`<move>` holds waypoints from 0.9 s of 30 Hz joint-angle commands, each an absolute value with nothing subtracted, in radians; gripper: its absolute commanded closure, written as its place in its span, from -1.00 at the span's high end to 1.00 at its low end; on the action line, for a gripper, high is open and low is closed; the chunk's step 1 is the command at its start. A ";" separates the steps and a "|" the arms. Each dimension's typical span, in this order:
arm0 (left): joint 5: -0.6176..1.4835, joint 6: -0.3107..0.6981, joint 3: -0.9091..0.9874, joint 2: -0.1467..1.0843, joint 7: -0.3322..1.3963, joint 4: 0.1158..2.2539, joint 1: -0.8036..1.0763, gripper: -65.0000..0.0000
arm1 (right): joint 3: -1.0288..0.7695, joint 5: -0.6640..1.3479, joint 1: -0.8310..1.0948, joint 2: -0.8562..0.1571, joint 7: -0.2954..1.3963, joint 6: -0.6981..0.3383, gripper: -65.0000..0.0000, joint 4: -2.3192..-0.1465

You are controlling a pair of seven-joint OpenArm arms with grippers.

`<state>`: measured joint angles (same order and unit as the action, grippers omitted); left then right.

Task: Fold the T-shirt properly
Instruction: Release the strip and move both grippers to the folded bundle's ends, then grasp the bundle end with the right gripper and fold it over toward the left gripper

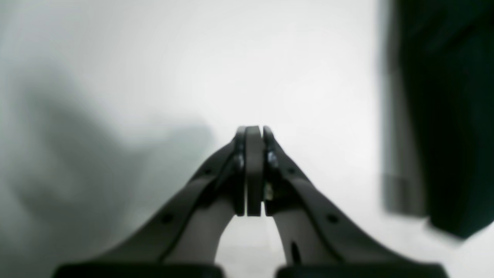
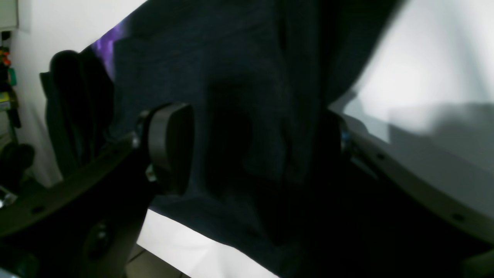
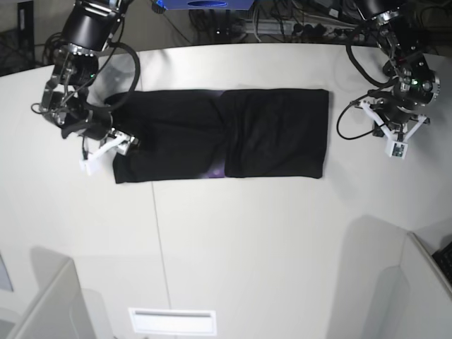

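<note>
left gripper (image 1: 254, 131) closed and empty, right gripper (image 2: 254, 143) spread wide, seemingly straddling the t-shirt (image 3: 219, 134).

From here I see the T-shirt (image 3: 220, 134) as plain black across its whole upper face, with one small purple glint at its edge nearest the front of the tabletop (image 3: 247, 247), which is off-white. In the right wrist view a purple streak shows on the cloth. The left claw (image 1: 254, 133) is dark grey to black; the right claw (image 3: 133, 143) is black, on white brackets.
</note>
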<state>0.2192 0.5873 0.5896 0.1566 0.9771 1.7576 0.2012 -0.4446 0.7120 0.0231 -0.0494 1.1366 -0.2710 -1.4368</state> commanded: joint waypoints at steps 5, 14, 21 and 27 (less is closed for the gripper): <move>0.231 0.559 0.530 0.165 0.963 1.687 0.163 -1.00 | -0.440 0.659 0.038 -0.051 1.194 -0.262 0.28 -1.429; 0.231 0.553 0.527 0.165 0.961 1.655 0.140 -1.00 | -0.363 0.659 0.059 -0.053 1.185 -0.262 0.28 -1.428; 0.231 0.553 0.527 0.165 0.961 1.633 0.147 -1.00 | -0.358 0.654 0.053 -0.064 1.168 -0.257 -0.14 -1.428; 0.232 0.553 0.527 0.139 0.954 1.570 0.127 -1.00 | -0.357 0.653 0.036 -0.084 1.153 -0.257 -1.00 -1.386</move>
